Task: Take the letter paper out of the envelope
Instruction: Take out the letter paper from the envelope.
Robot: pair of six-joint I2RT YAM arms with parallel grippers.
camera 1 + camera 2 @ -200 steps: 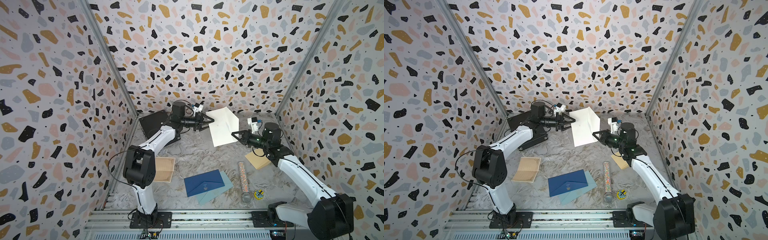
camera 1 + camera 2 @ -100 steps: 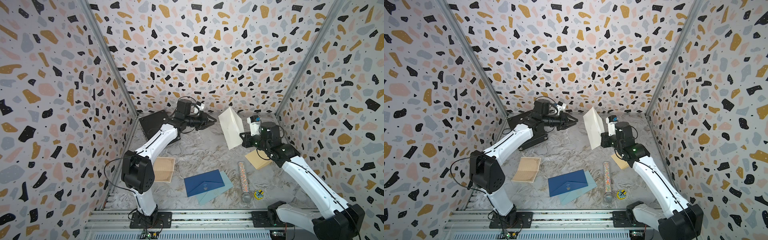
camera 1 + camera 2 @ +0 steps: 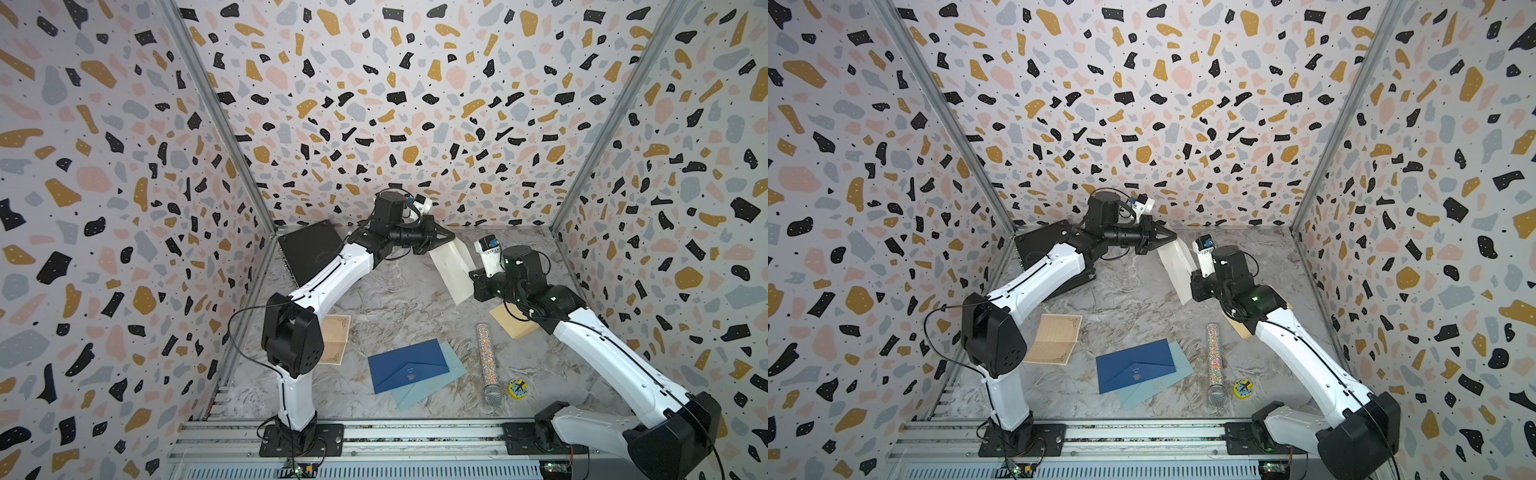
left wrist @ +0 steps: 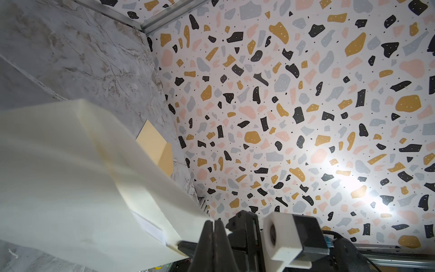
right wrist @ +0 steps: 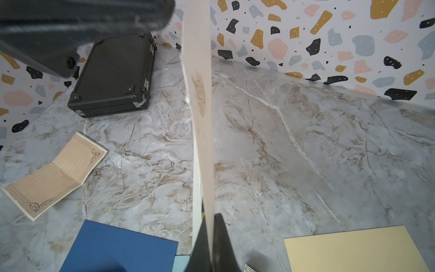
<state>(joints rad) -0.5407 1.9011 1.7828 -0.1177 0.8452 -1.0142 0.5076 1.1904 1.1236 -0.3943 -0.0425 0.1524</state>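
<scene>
Left gripper (image 3: 451, 240) has closed onto the cream envelope (image 3: 453, 270) near the black case (image 3: 309, 253); right gripper (image 5: 211, 223) clamps its lower edge.

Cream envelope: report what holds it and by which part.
The cream envelope hangs between both arms: the left gripper pinches its upper far corner, and the right gripper clamps its lower edge.
</scene>
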